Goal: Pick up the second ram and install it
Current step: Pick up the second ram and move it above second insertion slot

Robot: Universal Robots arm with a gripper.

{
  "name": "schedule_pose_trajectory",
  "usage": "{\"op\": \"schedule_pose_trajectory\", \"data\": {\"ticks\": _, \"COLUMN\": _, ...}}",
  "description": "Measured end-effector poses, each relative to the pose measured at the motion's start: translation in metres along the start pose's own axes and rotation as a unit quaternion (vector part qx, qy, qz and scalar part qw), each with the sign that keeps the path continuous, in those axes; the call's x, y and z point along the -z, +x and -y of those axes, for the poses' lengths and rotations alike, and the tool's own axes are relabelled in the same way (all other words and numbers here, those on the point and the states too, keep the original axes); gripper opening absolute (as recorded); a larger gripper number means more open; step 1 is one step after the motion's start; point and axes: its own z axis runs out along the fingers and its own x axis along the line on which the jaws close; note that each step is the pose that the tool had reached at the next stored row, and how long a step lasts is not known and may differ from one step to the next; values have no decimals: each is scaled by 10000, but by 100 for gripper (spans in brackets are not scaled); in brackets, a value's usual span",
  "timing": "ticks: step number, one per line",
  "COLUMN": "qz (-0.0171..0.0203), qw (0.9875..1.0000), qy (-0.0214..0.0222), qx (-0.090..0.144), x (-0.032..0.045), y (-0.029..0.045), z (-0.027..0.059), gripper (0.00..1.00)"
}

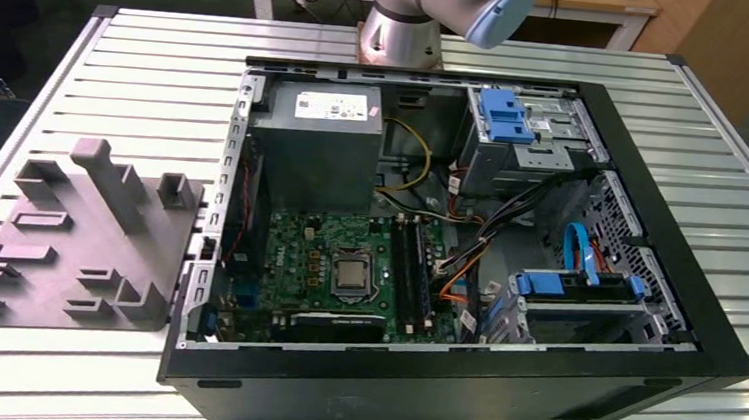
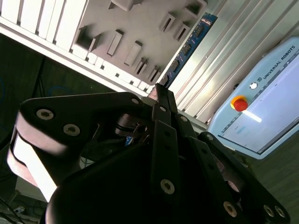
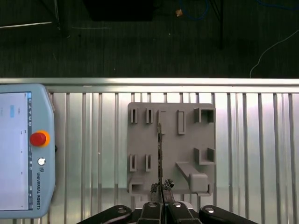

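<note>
**While the Slots Wait, the Stick Hangs in My Grip**

Since my gripper (image 2: pixel 158 89) has its black fingers pressed together on one end of the second ram (image 2: pixel 189 49), a slim dark-blue circuit-board strip with a row of darker chips, I count the pick-up as done. The ram juts straight out from my fingertips. In the first wrist view it shows edge-on as a thin dark line.

Beneath it lies the grey moulded holder tray (image 3: pixel 187 140), with its raised blocks and narrow pockets. I judge that the ram hangs above that tray, apart from it and not seated in any pocket. The tray rests on the ribbed aluminium table (image 1: pixel 157 83), and a pale-blue teach pendant with a red stop button (image 3: pixel 21 149) lies near it.

The installing is all left to do. In the exterior view the open black computer case (image 1: pixel 675 244) sits on the same table beside the tray. Inside it, the long black memory slots (image 1: pixel 406 263) run along the green motherboard (image 1: pixel 304 255). I cannot tell from here which slot is free. My ram is well apart from them, so I put the job at roughly its midpoint.
</note>
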Motion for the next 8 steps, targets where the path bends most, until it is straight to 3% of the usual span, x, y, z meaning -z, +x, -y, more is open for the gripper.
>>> {"op": "schedule_pose_trajectory", "data": {"ticks": 8, "qz": 0, "qw": 10000, "qy": 0, "qx": 0, "x": 2, "y": -1, "z": 64, "gripper": 11}}
